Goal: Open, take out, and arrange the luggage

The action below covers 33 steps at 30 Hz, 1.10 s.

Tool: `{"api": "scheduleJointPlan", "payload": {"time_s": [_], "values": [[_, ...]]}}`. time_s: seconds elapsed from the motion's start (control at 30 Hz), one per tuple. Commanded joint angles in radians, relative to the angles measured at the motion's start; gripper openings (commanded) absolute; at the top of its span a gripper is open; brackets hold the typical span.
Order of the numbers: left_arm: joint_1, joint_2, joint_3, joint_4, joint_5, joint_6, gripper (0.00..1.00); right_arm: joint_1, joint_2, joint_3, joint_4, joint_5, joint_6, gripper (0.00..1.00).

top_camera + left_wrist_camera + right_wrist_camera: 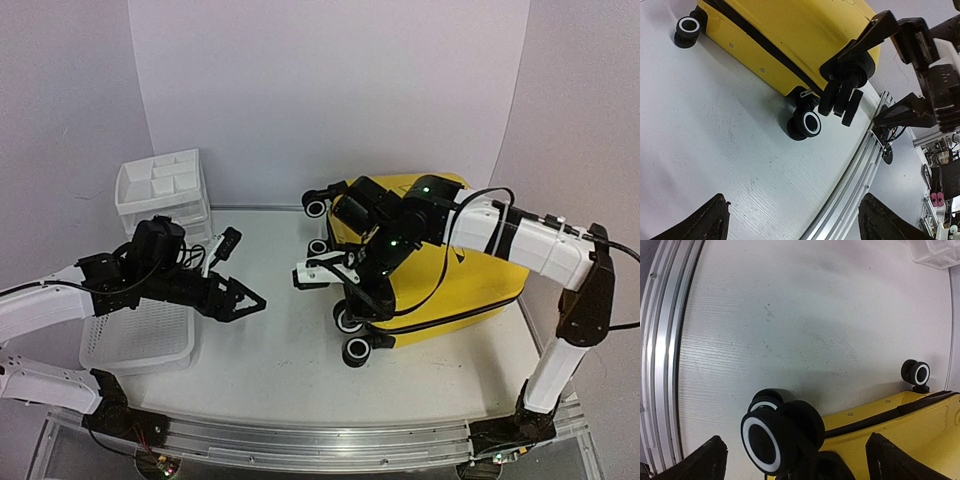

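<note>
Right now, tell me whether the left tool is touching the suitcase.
Apart. The top view shows the open left tool with bare table between it and the suitcase. The left wrist view shows the same gap.

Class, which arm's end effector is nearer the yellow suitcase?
Right. The right end effector hovers at the wheeled end of the suitcase; the left end effector is well apart, beside the mesh basket.
</note>
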Motion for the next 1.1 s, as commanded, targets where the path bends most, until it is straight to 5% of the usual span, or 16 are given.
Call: {"api": "scheduleJointPlan", "payload": {"time_s": [0.0, 0.23, 0.5, 0.6, 0.93, 1.07], "values": [[-0.001, -0.039, -0.002, 0.05, 0.003, -0.013, 0.9, 0.0, 0.068, 0.097, -0.079, 0.036, 0.026, 0.98], [-0.001, -0.055, -0.007, 0.054, 0.004, -0.005, 0.9, 0.001, 0.141, 0.136, -0.15, 0.084, 0.017, 0.97], [-0.001, -0.057, -0.01, 0.053, -0.004, -0.001, 0.9, 0.001, 0.217, 0.194, -0.226, 0.109, 0.0, 0.79], [-0.001, -0.063, -0.012, 0.055, -0.014, 0.001, 0.9, 0.002, 0.236, 0.211, -0.239, 0.098, -0.006, 0.69], [-0.001, -0.03, -0.056, 0.178, -0.069, -0.027, 0.89, -0.07, 0.151, 0.261, -0.256, -0.126, -0.012, 0.0], [-0.002, 0.02, -0.068, 0.286, -0.062, -0.034, 0.88, -0.111, 0.1, 0.267, -0.286, -0.249, -0.043, 0.0]]}}
